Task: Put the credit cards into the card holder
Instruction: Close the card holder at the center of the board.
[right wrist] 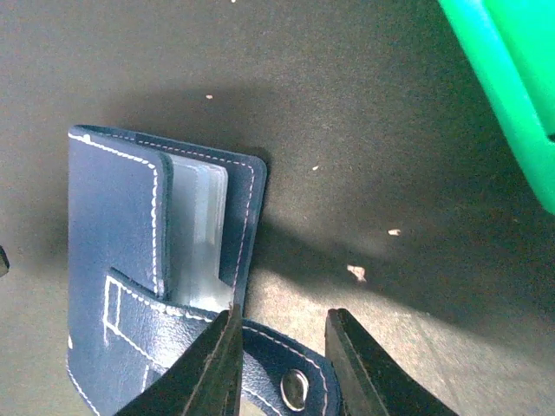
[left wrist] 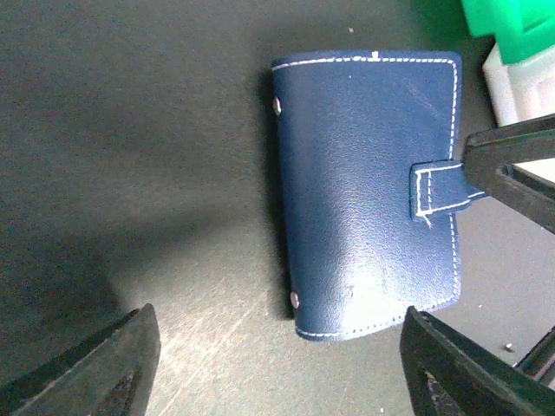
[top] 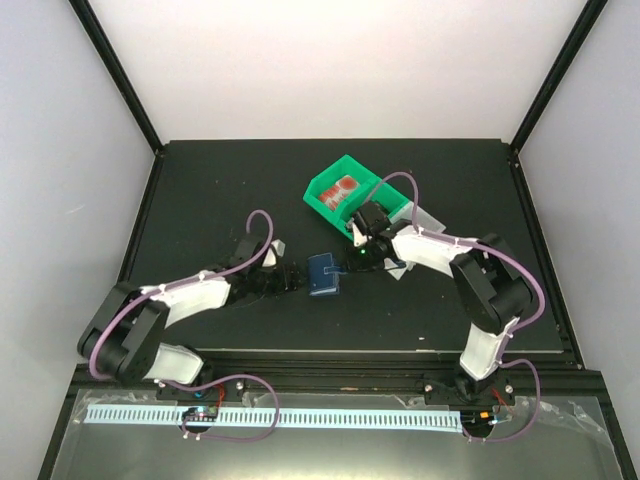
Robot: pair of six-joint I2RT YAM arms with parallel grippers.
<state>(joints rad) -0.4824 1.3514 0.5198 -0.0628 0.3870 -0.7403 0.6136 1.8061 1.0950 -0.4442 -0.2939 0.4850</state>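
The matte black table (top: 200, 190) carries everything. Right of centre, toward its far edge, sits a green plastic compartment tray (top: 325, 175), and a red-and-white credit card (top: 343, 188) lies flat in one of its compartments.

The dark blue, white-stitched leather card holder (top: 322, 273) lies flat about midway between the left and right edges of the table, a little nearer the near edge than the far one. It sits between the two grippers.

The left gripper (top: 290, 280) is just beside the holder on the side facing the table's left edge. Its jaws stand wide apart. In the left wrist view the holder (left wrist: 368, 191) lies ahead of the gap between them, clear of both fingers (left wrist: 104, 364).

The right gripper (right wrist: 282, 368) reaches in from the tray side with its jaws drawn narrow. They pinch the holder's snap tab (right wrist: 295, 386), whose metal stud shows between the fingers. The cover is lifted a little at that edge, and the pale clear inner sleeves (right wrist: 198, 230) show.
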